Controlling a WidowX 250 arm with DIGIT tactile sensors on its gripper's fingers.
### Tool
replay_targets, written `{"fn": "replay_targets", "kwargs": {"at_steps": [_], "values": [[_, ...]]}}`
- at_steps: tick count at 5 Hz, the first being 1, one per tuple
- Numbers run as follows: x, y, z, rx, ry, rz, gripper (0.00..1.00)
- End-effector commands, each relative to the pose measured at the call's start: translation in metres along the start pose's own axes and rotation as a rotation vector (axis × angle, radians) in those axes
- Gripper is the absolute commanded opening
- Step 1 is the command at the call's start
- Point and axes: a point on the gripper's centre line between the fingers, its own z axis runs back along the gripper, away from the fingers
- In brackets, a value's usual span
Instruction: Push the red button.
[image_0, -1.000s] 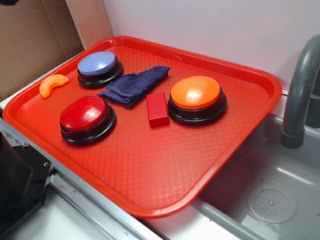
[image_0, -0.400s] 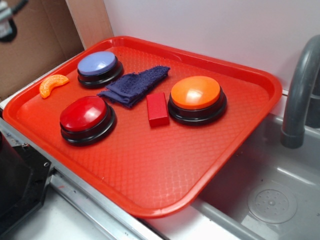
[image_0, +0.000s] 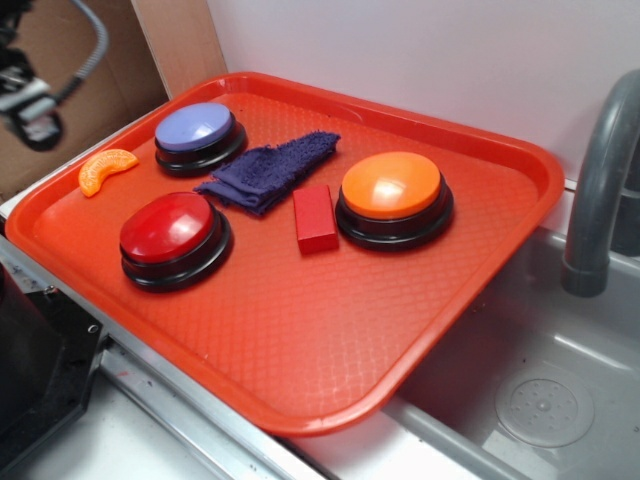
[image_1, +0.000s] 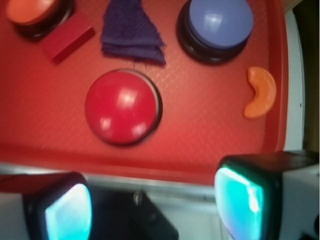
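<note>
Here the pincer (image_0: 30, 105) has entered the exterior view at the upper left, above and outside the tray's (image_0: 300, 410) left rim; 1 s ago it was out of frame, and 0.4 s ago only a sliver showed at the corner. Nothing on the tray has moved in that time. The reading is an approach under way, with no contact yet.

The wrist view shows the 2 pads (image_1: 70, 212) set wide apart, nothing between them, over the tray's near rim.

The red button (image_0: 172, 235) sits in the tray's left front part, clear of its neighbours. The blue button (image_0: 198, 135) lies behind it, the cloth (image_0: 268, 170) to its rear right, the red block (image_0: 315, 217) to its right, and the orange button (image_0: 392, 197) beyond the block. The orange slice (image_0: 105, 168) lies near the left rim.

Open room: bare tray surrounds the red button on its front and left sides, so a descent from above meets no obstacle. The raised rim stands between pincer and button; a high path over it seems safest. The dome is glossy, so an off-centre press may slide.
</note>
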Motion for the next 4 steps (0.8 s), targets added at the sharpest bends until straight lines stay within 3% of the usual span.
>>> {"fn": "replay_targets", "kwargs": {"at_steps": [1, 2, 4], "values": [[0.043, 0.001, -0.04, 0.079, -0.065, 0.003, 1.0], [0.04, 0.0, -0.06, 0.056, -0.071, -0.038, 1.0], [0.035, -0.012, -0.086, -0.009, -0.023, -0.075, 1.0]]}}
